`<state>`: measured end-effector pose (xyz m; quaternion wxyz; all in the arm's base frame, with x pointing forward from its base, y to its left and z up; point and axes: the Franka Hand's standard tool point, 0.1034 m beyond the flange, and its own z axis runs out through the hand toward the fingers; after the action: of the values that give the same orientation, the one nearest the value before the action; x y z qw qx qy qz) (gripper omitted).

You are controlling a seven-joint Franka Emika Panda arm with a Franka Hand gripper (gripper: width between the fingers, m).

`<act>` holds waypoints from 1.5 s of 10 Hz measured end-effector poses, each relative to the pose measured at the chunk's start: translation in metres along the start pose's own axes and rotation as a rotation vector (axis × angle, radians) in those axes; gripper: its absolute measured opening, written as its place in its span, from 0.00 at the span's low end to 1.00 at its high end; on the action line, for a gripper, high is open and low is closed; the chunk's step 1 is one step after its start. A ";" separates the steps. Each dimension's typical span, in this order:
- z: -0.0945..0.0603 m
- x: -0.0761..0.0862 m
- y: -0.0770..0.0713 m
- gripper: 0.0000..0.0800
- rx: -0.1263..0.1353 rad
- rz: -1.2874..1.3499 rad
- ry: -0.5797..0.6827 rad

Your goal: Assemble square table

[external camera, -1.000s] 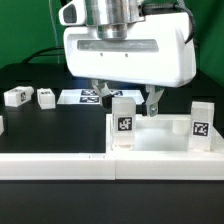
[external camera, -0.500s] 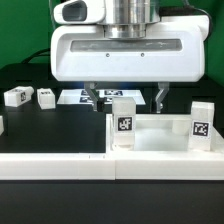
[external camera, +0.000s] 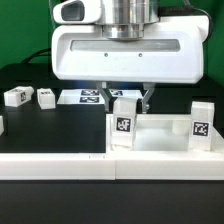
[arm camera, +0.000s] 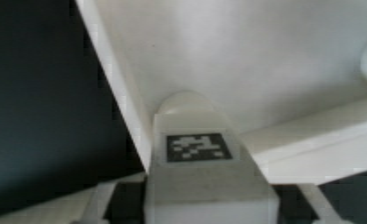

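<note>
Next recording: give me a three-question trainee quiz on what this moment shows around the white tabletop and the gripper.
1. Multiple choice: how many upright white tag-marked block legs stand at the white plastic square tray-like tabletop? A one, B two, C four.
2. True or false: two loose white tag-marked blocks lie on the black table toward the exterior view's left.
3. Short answer: in the exterior view, are the fingers of the white two-finger gripper pressed together or apart?
Key: 1 B. 2 true. 3 apart.
</note>
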<state>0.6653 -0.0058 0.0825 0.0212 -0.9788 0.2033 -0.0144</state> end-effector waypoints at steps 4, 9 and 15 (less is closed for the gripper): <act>0.002 0.000 -0.001 0.36 0.004 0.474 -0.002; 0.003 0.003 -0.002 0.36 0.094 1.271 -0.075; -0.002 0.004 -0.006 0.80 0.084 0.784 -0.014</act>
<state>0.6710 -0.0018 0.0848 0.0664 -0.8252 0.5609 -0.0067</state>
